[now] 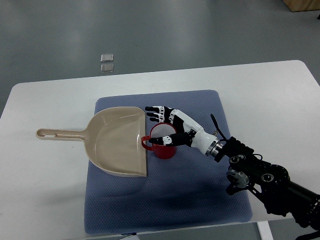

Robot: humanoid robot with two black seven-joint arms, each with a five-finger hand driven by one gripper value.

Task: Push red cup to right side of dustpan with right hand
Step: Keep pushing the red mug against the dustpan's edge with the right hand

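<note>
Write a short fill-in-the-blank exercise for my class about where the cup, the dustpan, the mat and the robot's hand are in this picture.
1. The red cup stands upright just off the open edge of the beige ____.
2. The cup and the dustpan both rest on a blue ____ laid over the white table.
3. The robot's ____ hand reaches over the cup, fingers spread.
4. The dustpan's handle points toward the picture's ____ edge.

Missing words: dustpan; mat; right; left

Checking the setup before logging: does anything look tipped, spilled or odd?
Nothing stands out. The red cup stands upright beside the dustpan on the blue mat, right hand over it.
</note>
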